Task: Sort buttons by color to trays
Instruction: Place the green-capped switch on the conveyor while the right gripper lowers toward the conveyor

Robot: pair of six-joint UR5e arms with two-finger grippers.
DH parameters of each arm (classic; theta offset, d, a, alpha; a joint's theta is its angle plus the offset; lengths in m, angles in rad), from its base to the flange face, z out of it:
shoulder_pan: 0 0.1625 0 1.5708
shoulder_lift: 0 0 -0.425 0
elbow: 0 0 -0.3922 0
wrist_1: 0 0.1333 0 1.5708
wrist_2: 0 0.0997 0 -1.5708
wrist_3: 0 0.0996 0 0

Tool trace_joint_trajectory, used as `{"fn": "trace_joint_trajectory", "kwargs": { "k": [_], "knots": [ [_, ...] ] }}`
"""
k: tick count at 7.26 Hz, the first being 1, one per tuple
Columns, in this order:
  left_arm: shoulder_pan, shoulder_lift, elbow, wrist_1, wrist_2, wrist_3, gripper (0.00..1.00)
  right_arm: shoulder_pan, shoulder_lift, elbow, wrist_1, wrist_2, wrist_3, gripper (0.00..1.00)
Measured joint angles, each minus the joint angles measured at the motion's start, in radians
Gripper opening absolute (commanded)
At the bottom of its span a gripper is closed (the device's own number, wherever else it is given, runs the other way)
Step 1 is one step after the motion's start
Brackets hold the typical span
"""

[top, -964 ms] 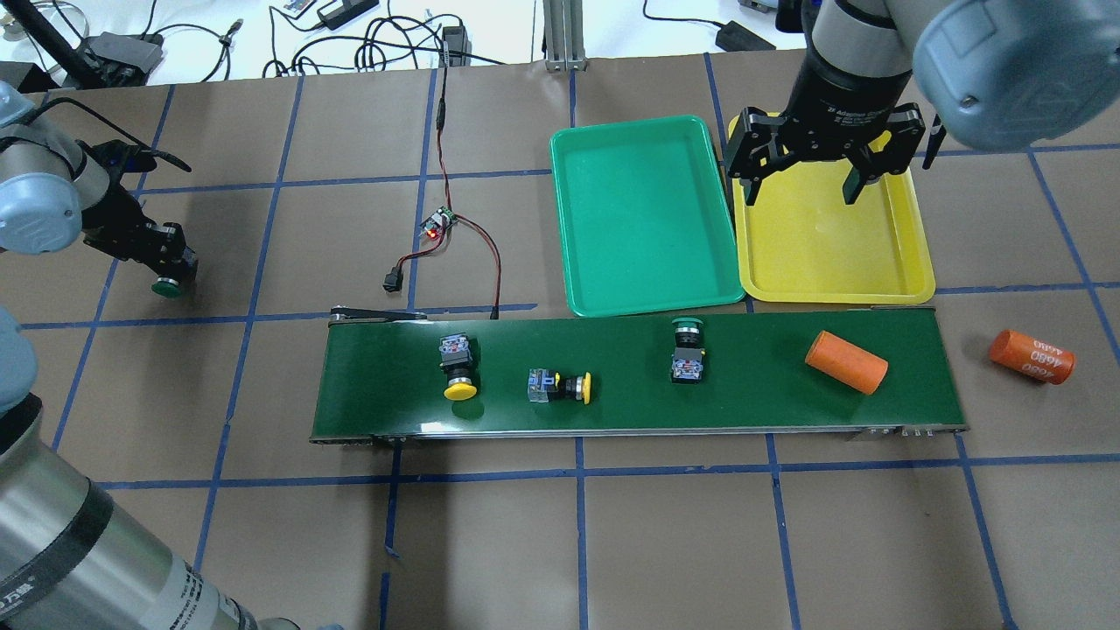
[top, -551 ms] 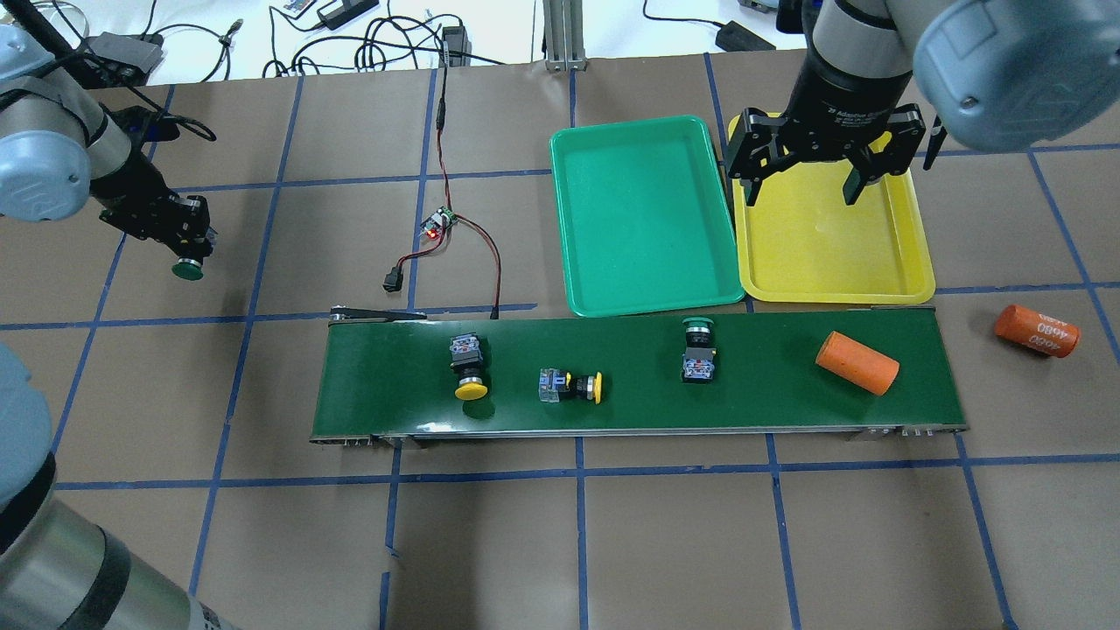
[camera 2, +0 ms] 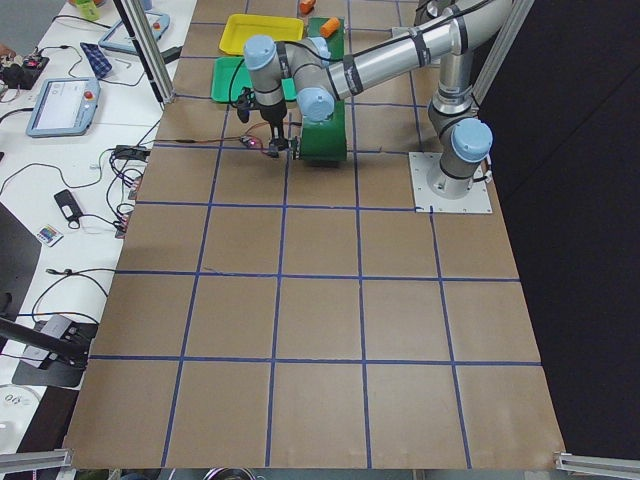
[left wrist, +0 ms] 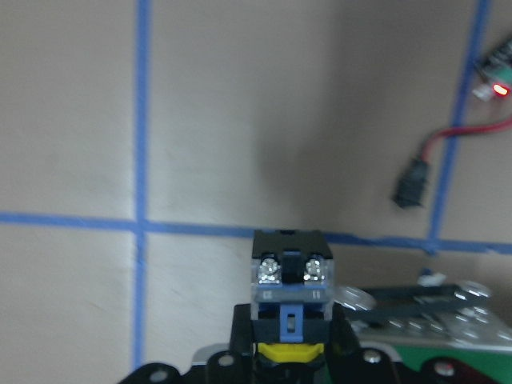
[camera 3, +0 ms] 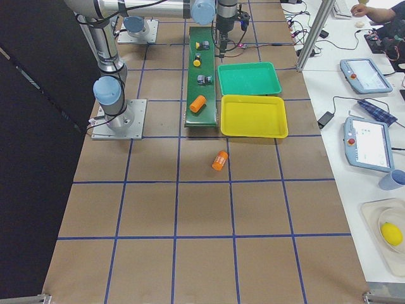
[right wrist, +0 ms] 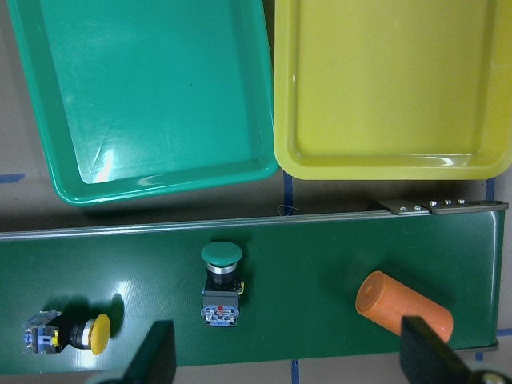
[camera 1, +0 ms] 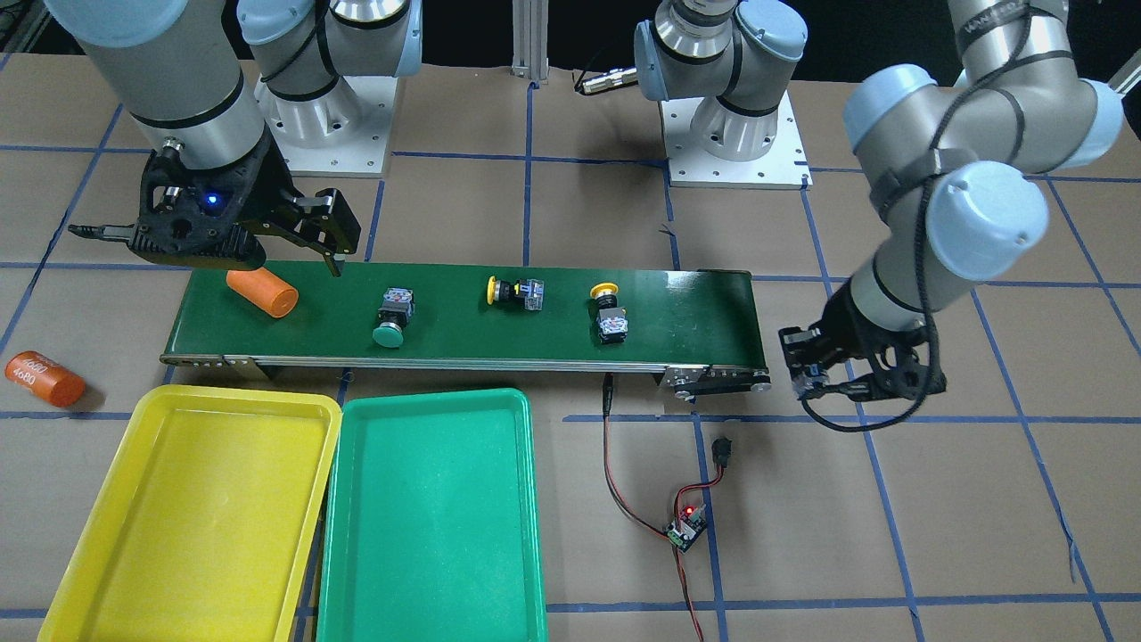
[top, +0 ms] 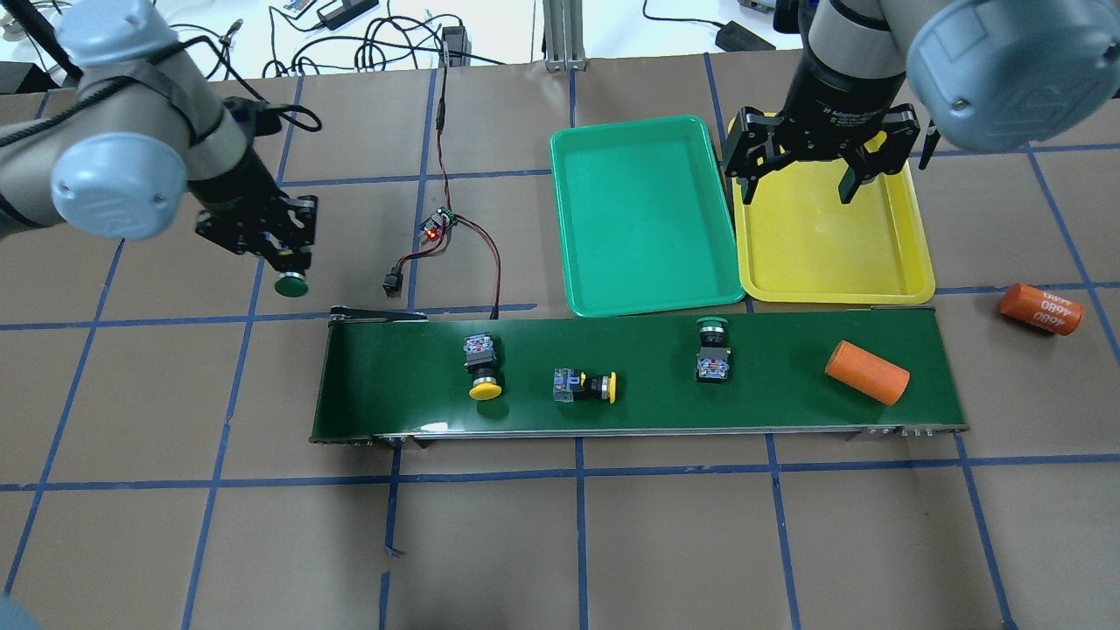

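Nothing sorted so far, I'd say: yellow tray (top: 831,254), near the right fingers (right wrist: 154,358), and green tray (top: 643,214), just beside them, both hold nothing. Right fingers spread wide, carrying nothing. Left fingers (left wrist: 240,340) clamped on a green button (top: 291,284), over bare tabletop (top: 175,525), well apart from both trays, near the belt (top: 394,394) end. So 1 of 4 picked up, 0 dropped off, 3 waiting.

Counts: 1 belt. 2 trays. 2 orange cylinders: belt cylinder (top: 866,372) near right fingers, stray cylinder (top: 1041,308) on tabletop beyond. 4 buttons, 2 green + 2 yellow: 2nd green button (top: 713,350) on belt, nearest right fingers; yellow button (top: 484,391) closer to left fingers; another yellow button (top: 604,387) btwn those two.
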Motion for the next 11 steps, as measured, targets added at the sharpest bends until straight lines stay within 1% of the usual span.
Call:
{"fn": "trace_joint_trajectory", "kwargs": {
  "k": [1, 2, 3, 4, 5, 6, 7, 8, 9, 10, 11],
  "knots": [
    [-0.058, 0.039, -0.054, 0.009, 0.003, -0.07, 0.0, 0.001, 0.022, 0.026, -0.005, 0.0, -0.004, 1.0],
    [-0.092, 0.063, -0.105, 0.037, 0.003, -0.109, 0.06, 0.0, 0.054, 0.065, -0.039, -0.011, -0.018, 1.0],
    [-0.108, 0.071, -0.155, 0.082, 0.002, -0.124, 0.3, 0.0, 0.079, 0.108, -0.097, -0.027, -0.037, 1.0],
    [-0.114, 0.07, -0.208, 0.147, 0.002, -0.129, 0.76, -0.002, 0.107, 0.144, -0.174, -0.035, -0.044, 1.0],
    [-0.116, 0.069, -0.251, 0.209, 0.002, -0.129, 1.0, -0.008, 0.146, 0.16, -0.252, -0.042, -0.041, 1.0],
    [-0.114, 0.072, -0.27, 0.241, 0.0, -0.125, 1.0, -0.016, 0.175, 0.166, -0.294, -0.047, -0.039, 1.0],
    [-0.109, 0.076, -0.256, 0.244, -0.004, -0.119, 1.0, -0.019, 0.188, 0.17, -0.308, -0.047, -0.037, 1.0],
    [-0.108, 0.078, -0.207, 0.209, -0.006, -0.115, 1.0, -0.019, 0.191, 0.176, -0.309, -0.041, -0.041, 1.0],
    [-0.109, 0.079, -0.122, 0.119, -0.012, -0.112, 1.0, -0.019, 0.191, 0.181, -0.31, -0.036, -0.049, 0.93],
    [-0.109, 0.081, -0.004, -0.011, -0.017, -0.109, 1.0, -0.019, 0.187, 0.191, -0.31, -0.035, -0.054, 0.95],
    [-0.108, 0.08, 0.111, -0.14, -0.019, -0.107, 1.0, -0.019, 0.173, 0.223, -0.31, -0.035, -0.056, 0.98]
  ]
}}
